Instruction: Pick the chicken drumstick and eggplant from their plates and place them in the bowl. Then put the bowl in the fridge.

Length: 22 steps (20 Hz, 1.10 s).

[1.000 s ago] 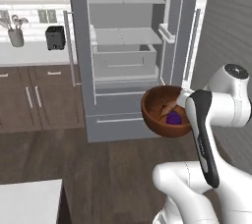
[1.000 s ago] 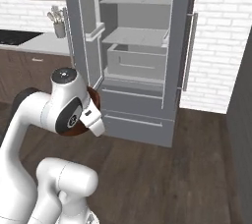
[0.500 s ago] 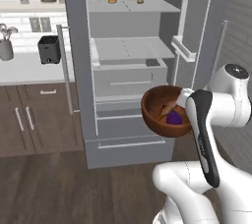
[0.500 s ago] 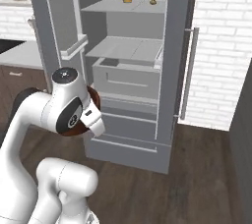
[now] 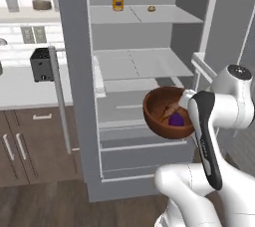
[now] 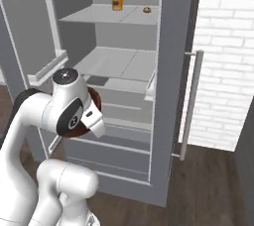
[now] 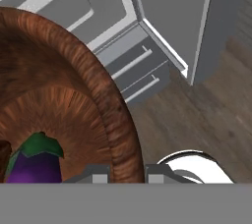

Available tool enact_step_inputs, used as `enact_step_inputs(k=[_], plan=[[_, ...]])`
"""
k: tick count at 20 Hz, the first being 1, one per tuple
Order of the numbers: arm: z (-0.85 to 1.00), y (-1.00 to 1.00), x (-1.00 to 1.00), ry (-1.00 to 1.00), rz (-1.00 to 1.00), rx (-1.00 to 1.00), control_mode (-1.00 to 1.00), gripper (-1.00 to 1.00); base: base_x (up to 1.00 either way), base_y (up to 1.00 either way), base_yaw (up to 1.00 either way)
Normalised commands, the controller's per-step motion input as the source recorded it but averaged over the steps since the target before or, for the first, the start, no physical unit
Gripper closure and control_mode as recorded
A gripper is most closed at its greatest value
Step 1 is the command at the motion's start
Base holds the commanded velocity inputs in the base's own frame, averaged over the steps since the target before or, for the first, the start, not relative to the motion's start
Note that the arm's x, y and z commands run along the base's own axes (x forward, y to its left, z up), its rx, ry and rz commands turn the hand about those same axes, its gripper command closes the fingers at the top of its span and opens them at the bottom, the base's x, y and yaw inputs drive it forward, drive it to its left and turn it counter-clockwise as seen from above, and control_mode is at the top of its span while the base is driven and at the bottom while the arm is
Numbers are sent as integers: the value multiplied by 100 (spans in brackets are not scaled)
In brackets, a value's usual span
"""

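In the left base view we see the arm folded back on itself, its dark-striped forearm running up from the lower right to the wrist, where the gripper (image 5: 187, 102) meets the right rim of the bowl (image 5: 159, 116). The bowl hangs tilted in the air in front of the open fridge (image 5: 74, 96), level with its lower shelves, and the eggplant (image 5: 175, 119) lies inside it beside the chicken drumstick (image 5: 169, 107) (a brownish shape, hard to make out). A jar (image 5: 117, 0) stands on the far top shelf.

In the right base view the elbow bulks at the left, and a sliver of the bowl (image 6: 94, 103) peeks out behind the wrist, before the fridge (image 6: 171, 71).

In the hand view the fingertips (image 7: 100, 174) sit either side of the bowl's (image 7: 113, 115) rim, pinching it, with the eggplant (image 7: 34, 161) near the bottom left.
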Motion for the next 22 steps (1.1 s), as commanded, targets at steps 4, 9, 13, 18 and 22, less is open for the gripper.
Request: enact_step_inputs(k=[4, 9, 13, 18, 22], plan=[[0, 0, 0, 0, 0, 0, 100, 100, 67, 55, -6], [0, 0, 0, 0, 0, 0, 100, 100, 68, 23, -2], [0, 0, 0, 0, 0, 0, 100, 100, 70, -31, 1], [0, 0, 0, 0, 0, 0, 100, 100, 44, -14, 1], [0, 0, 0, 0, 0, 0, 100, 100, 28, -1, 0]])
